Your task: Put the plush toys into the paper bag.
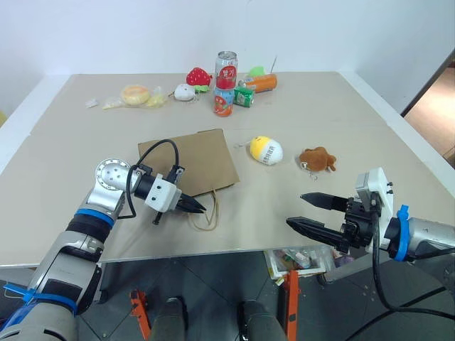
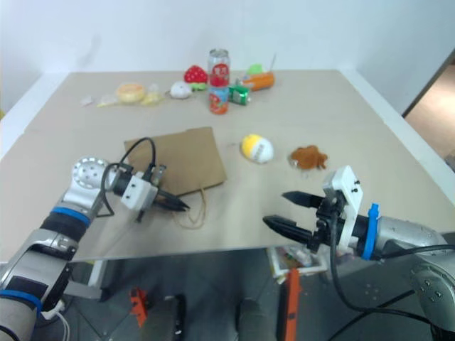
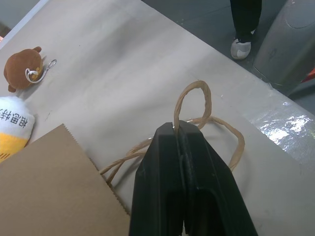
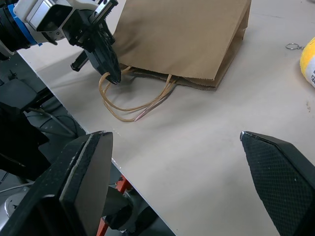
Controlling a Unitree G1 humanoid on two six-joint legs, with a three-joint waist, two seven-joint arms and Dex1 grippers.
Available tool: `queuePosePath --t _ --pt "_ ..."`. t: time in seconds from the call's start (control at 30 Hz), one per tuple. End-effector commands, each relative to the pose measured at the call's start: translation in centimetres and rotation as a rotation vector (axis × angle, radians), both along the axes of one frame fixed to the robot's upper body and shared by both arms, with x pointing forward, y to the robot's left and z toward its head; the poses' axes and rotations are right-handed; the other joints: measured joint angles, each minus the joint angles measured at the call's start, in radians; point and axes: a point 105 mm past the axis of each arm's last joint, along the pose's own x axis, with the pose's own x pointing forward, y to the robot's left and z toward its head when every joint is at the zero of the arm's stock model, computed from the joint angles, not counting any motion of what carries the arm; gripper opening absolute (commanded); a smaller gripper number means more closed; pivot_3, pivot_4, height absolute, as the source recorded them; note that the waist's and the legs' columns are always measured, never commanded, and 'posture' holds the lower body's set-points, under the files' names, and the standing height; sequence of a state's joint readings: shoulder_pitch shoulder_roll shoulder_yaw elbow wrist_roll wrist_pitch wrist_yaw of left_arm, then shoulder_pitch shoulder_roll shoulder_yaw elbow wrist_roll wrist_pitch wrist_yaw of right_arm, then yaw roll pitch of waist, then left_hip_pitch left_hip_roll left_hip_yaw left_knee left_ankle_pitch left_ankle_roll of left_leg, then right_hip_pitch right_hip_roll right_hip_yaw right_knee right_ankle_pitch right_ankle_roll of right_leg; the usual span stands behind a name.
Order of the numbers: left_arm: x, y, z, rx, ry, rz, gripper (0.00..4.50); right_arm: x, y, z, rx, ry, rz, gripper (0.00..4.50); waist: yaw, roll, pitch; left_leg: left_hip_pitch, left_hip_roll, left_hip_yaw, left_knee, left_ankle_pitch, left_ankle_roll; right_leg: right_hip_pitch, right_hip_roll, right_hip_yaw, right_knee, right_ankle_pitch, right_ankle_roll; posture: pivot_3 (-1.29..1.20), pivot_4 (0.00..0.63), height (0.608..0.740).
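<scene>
Left of centre on the table [image 1: 298, 142], the paper bag [image 1: 193, 162] lies flat. The left claw [image 1: 200, 208] is pinched, apparently on a cord handle [image 3: 194, 101]. The right claw [image 1: 307, 210] hangs spread wide, holding nothing. The yellow-and-white egg toy [image 1: 265, 150] and brown furry toy [image 1: 317, 159] lie to the right of the bag.

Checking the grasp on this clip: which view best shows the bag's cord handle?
The left wrist view: the handle loops up close at the shut left gripper. The right wrist view shows both loops; the eye views show them small.
</scene>
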State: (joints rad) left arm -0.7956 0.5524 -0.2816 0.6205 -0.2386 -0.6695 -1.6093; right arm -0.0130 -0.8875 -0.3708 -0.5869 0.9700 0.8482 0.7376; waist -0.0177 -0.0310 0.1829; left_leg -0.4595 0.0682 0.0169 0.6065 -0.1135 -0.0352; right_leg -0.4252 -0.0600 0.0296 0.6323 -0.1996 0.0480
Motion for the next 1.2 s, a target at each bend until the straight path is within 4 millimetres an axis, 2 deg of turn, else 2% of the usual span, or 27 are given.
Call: queuePosePath --t 0.03,0.2,0.27,0.33,0.43,0.57,0.63,0.67,0.83,0.9,1.03,1.2 --pt "0.8 0.0 2.7 -0.122 0.025 0.065 0.04 -0.1 0.1 1.2 0.004 -0.07 -0.001 4.5 0.0 0.0 0.0 0.0 0.0 0.0 0.0 0.0 0.0 0.0 0.0 0.0 0.0 0.0 0.0 0.0 0.15 0.74" --pt "1.1 -1.2 6.4 -0.363 0.147 0.13 0.04 1.4 -0.1 0.7 0.03 -0.099 -0.087 4.5 0.0 0.0 0.0 0.0 0.0 0.0 0.0 0.0 0.0 0.0 0.0 0.0 0.0 0.0 0.0 0.0 0.15 0.74" --pt "0.9 -1.4 7.6 -0.432 0.192 0.147 0.0 2.0 -0.3 1.0 0.075 -0.123 -0.121 4.08 -0.001 0.0 0.0 0.0 0.0 0.0 0.0 0.0 0.0 0.0 0.0 0.0 0.0 0.0 0.0 0.0 0.15 0.74" --pt "0.7 -1.4 8.1 -0.458 0.217 0.16 0.0 2.4 -0.4 1.3 0.103 -0.144 -0.139 2.93 -0.001 0.0 0.0 0.0 0.0 -0.001 0.0 0.0 0.0 0.0 0.001 0.0 0.0 0.0 0.0 0.0 0.15 0.74" --pt "0.5 -1.6 9.3 -0.522 0.258 0.173 0.0 2.8 0.3 2.1 0.172 -0.164 -0.117 2.1 -0.003 0.0 0.0 0.0 0.0 -0.001 0.0 0.0 0.0 0.0 0.001 0.0 0.0 0.0 0.0 0.0 0.15 0.74" --pt "0.2 -2.1 10.2 -0.567 0.279 0.173 0.0 3.2 2.0 1.8 0.191 -0.163 -0.057 0.75 -0.003 0.0 0.0 0.0 0.0 -0.002 0.0 0.0 0.001 0.0 0.001 0.0 0.0 0.0 0.001 0.0 0.15 0.74" --pt "0.0 -2.3 10.1 -0.557 0.273 0.17 0.0 3.9 3.3 1.4 0.203 -0.156 -0.027 0.08 -0.004 0.0 0.0 0.0 0.0 -0.002 0.0 0.0 0.001 0.001 0.001 0.0 0.0 0.0 0.001 0.0 0.15 0.74" --pt "0.0 -2.4 10.0 -0.553 0.272 0.169 0.0 4.1 3.7 1.3 0.203 -0.154 -0.018 0.08 -0.004 0.0 0.0 0.0 0.0 -0.002 0.0 0.0 0.001 0.001 0.002 0.0 0.0 0.0 0.001 0.0 0.15 0.74" --pt "-0.2 -2.8 10.4 -0.583 0.276 0.169 0.0 7.2 6.3 -2.2 0.054 -0.109 -0.043 0.08 -0.005 0.0 0.0 0.001 0.0 -0.002 0.0 0.001 0.001 0.001 0.002 0.0 0.0 0.0 0.0 0.0 0.15 0.74" --pt "-0.2 -2.9 10.5 -0.589 0.274 0.169 0.0 8.0 7.3 -2.2 0.048 -0.121 -0.039 0.08 -0.005 0.0 0.0 0.0 0.0 -0.002 0.0 0.001 0.001 0.0 0.002 0.0 0.0 0.001 0.0 0.0 0.15 0.74" --pt "-0.3 -3.1 10.8 -0.62 0.281 0.174 0.0 9.5 10.0 -0.9 0.1 -0.172 -0.001 0.08 -0.003 0.0 0.0 0.0 0.0 -0.003 0.0 0.001 0.001 0.0 0.002 0.0 0.001 0.001 0.0 0.0 0.15 0.74" --pt "-0.3 -3.2 11.1 -0.653 0.288 0.19 0.0 11.4 11.9 -0.3 0.139 -0.196 -0.01 0.08 -0.004 0.0 0.0 0.0 0.0 -0.003 0.0 0.001 0.002 0.0 0.003 0.0 0.001 0.001 0.0 0.0 0.15 0.74"
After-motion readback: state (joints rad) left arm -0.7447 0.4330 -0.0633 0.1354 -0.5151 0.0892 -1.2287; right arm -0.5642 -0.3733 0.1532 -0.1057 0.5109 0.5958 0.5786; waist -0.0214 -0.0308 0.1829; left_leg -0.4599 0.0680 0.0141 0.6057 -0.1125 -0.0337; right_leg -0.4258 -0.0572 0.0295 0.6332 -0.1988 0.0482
